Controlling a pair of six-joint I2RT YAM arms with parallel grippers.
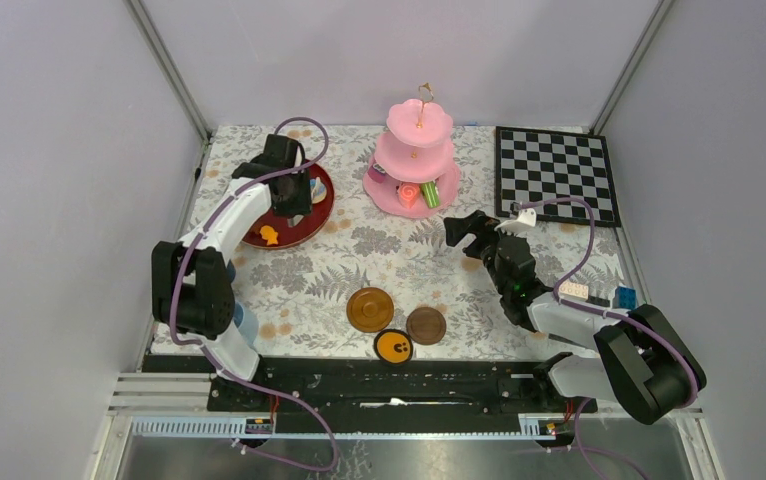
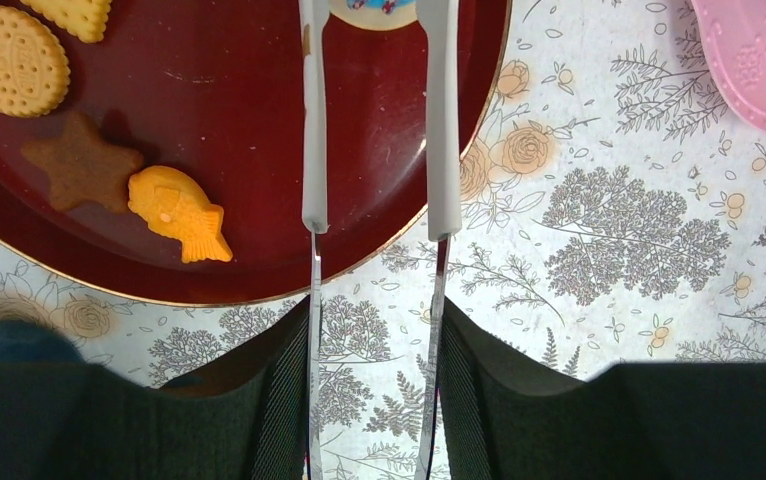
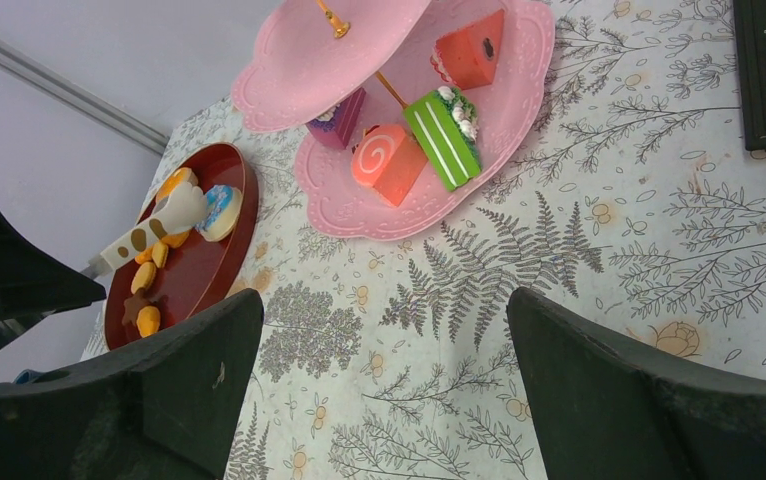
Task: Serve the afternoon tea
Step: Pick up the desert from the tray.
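The pink three-tier cake stand [image 3: 514,100] is standing at the back of the flowered table [image 1: 399,262], midway between a dark red plate [image 2: 239,120] on the left and the chessboard [image 1: 556,172] on the right. Its bottom tier is holding four toy pastries: an orange wedge [image 3: 469,48], a purple piece [image 3: 339,118], a pink swirl roll [image 3: 389,160] and a green layered slice [image 3: 446,135], the roll and the slice lying just beside each other.

The red plate is carrying a brown star biscuit [image 2: 81,172] touching an orange fish-shaped biscuit [image 2: 177,212], a pale round biscuit [image 2: 11,60] and a blue-frosted doughnut [image 3: 221,210].

The left gripper [image 1: 296,192] is hanging over this plate holding tongs with long pale tips [image 2: 443,120] standing partly apart. The doughnut is showing between their tips at the very edge of the wrist view, and they are not pinching it.

The right gripper [image 1: 466,228] is hovering above bare cloth just in front of the stand, its jaws spread wide and holding nothing.

Near the front edge, two brown saucers [image 1: 370,309] [image 1: 425,325] are lying side by side, with a dark-rimmed orange disc [image 1: 394,346] close in front of them. A block pile [image 1: 599,295] is sitting at the right edge, beside the right arm.
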